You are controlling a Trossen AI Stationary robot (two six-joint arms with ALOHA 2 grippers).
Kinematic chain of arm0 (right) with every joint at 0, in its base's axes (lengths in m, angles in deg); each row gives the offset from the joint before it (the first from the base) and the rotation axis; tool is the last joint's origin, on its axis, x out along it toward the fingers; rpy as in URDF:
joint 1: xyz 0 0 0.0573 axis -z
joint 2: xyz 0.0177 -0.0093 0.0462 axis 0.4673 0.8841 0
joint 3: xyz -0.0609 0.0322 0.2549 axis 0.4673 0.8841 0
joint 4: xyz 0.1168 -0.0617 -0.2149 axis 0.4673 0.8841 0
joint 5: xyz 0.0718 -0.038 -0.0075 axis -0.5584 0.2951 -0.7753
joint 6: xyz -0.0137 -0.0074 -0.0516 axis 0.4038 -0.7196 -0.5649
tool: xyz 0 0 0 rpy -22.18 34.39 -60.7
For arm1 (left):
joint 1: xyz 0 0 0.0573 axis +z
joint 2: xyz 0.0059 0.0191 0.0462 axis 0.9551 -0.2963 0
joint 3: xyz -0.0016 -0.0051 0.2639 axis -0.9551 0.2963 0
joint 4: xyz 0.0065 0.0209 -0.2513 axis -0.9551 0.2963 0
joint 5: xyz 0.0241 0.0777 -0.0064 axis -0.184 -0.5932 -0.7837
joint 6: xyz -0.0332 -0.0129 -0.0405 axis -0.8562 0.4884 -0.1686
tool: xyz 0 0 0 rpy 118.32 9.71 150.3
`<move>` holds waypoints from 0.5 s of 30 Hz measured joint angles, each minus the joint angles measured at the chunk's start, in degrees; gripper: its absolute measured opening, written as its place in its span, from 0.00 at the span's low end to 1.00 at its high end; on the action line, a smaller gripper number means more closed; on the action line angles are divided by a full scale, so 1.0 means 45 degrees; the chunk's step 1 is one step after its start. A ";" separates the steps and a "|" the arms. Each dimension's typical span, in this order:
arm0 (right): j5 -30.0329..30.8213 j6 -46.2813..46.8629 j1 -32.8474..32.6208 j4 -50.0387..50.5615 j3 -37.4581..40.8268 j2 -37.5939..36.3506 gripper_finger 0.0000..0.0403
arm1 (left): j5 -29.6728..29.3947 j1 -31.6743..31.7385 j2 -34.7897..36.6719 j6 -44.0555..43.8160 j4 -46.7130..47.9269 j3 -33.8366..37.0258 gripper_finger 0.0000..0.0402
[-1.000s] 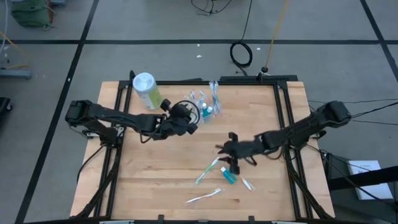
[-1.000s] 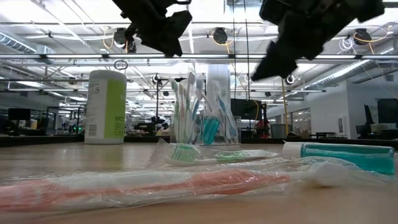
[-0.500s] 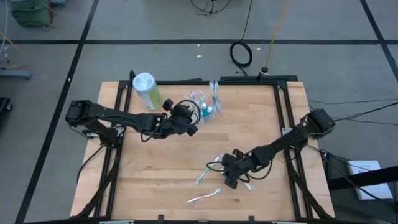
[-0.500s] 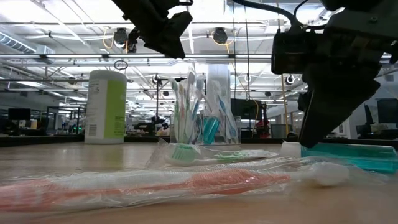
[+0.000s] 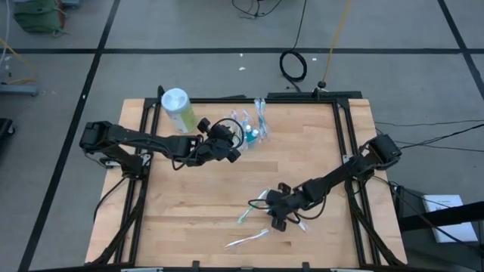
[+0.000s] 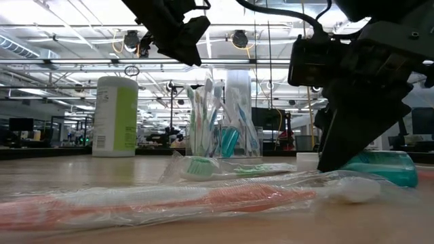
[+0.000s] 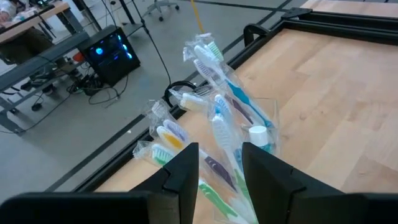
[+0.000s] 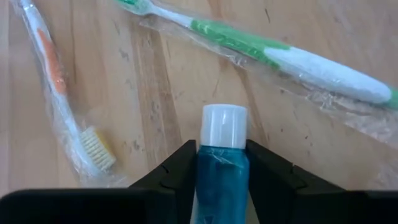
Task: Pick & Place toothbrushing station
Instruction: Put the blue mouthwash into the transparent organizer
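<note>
The toothbrushing station (image 5: 250,128) is a small clear holder of wrapped toothbrushes and small tubes, standing at the table's far middle (image 6: 220,122) (image 7: 217,124). My left gripper (image 5: 234,142) (image 7: 219,155) hovers open just to the station's left, above table height, with nothing between its fingers. A blue tube with a white cap (image 8: 222,163) (image 6: 380,167) lies near the front right. My right gripper (image 5: 278,214) (image 8: 222,152) is down on it, part open around its body. My right gripper straddles the blue tube's body just behind the white cap (image 8: 222,155), one finger on each long side. The fingers (image 6: 337,146) come slanting down from above and from the table's right. The tube lies flat on the table, its cap (image 8: 224,124) sticking out past the fingertips.
A wrapped green toothbrush (image 5: 252,208) (image 8: 280,53) and a wrapped orange one (image 5: 248,240) (image 8: 56,68) lie on the wood close to the tube. A tall green canister with a white lid (image 5: 176,108) (image 6: 115,115) stands at the far left, behind my left arm.
My right gripper has dropped and gone toward the table's near edge, rolling at the wrist, and now stands with its fingers on either side of the blue tube. My left gripper has kept its place beside the station.
</note>
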 joint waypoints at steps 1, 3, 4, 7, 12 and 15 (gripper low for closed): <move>-0.0010 -0.0091 0.0013 -0.0047 0.0001 0.0001 0.27 | 0.0002 0.0014 0.0000 0.0000 0.0002 0.0000 0.32; -0.0024 -0.0318 0.0019 -0.0182 0.0011 -0.0032 0.23 | 0.0010 0.0054 0.0000 0.0000 0.0002 0.0000 0.32; -0.0030 -0.0372 0.0026 -0.0354 0.0016 -0.0029 0.22 | 0.0010 0.0072 0.0000 0.0000 0.0002 0.0000 0.32; -0.0493 -0.0505 0.0062 -0.0980 0.0044 -0.0241 0.22 | 0.0007 0.0078 0.0000 0.0000 -0.0020 0.0000 0.32; -0.1150 -0.2359 0.0327 -0.1906 0.0100 -0.1500 0.23 | 0.0015 0.0073 -0.0005 -0.0001 -0.0031 0.0005 0.32; 0.0073 -0.4277 0.0653 -0.2077 0.0055 -0.2709 0.24 | 0.0024 0.0073 -0.0005 -0.0005 -0.0013 0.0005 0.32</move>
